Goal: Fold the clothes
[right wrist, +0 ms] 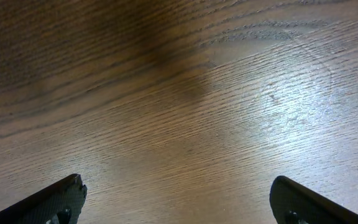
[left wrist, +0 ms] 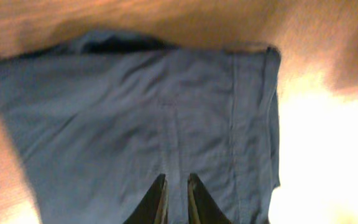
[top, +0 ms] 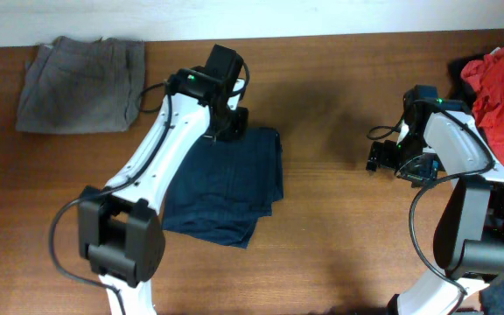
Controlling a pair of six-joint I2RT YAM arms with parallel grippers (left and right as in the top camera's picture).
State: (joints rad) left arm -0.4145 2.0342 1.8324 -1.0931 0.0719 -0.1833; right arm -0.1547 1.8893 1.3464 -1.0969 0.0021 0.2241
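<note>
Blue trousers [left wrist: 135,118] lie folded on a brown wooden table [left wrist: 185,15] and fill most of the view. At the bottom, the left gripper [left wrist: 177,198] has its two dark fingers close together, with nothing between them.

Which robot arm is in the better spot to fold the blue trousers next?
Left. Its tool sits right over the navy trousers, while the right tool hangs open above the table, far off to the side.
</note>
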